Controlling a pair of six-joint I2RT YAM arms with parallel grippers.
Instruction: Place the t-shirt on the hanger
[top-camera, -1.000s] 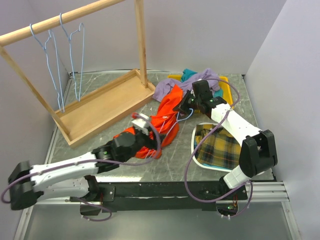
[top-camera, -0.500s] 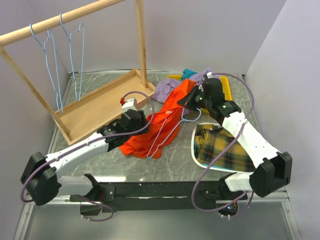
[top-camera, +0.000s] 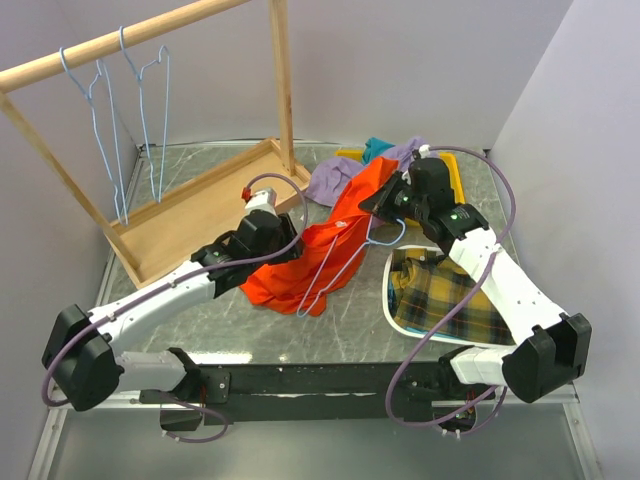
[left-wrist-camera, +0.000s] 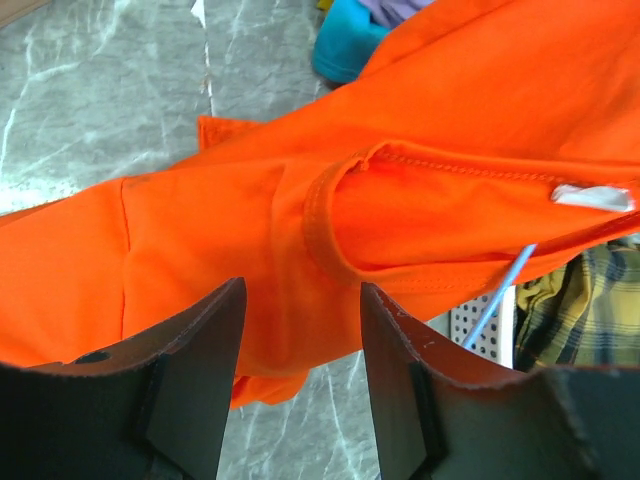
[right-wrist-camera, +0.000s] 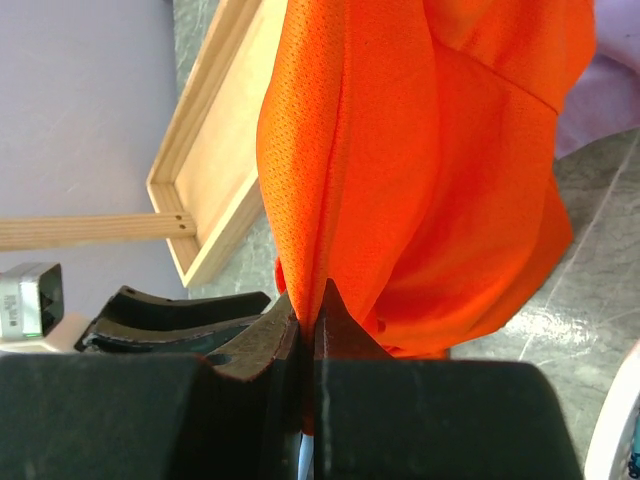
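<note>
Right gripper (right-wrist-camera: 308, 312) clamped the bright orange cloth t-shirt (right-wrist-camera: 400, 150); left gripper (left-wrist-camera: 301, 300) held half-open jaws near its neckline

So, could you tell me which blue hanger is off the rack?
The hanger lying with the orange t-shirt; the other two hang from the wooden rail.

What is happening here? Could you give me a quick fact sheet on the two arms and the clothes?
Right gripper: shut, pinching the t-shirt and holding one end up
Left gripper: jaws apart, poised over the shirt near its collar
Hanger: blue wire against the shirt; cannot tell if it is inside
Wooden rack: back left, two spare hangers on it
Other clothes: plaid cloth at right, lavender garment behind
</note>
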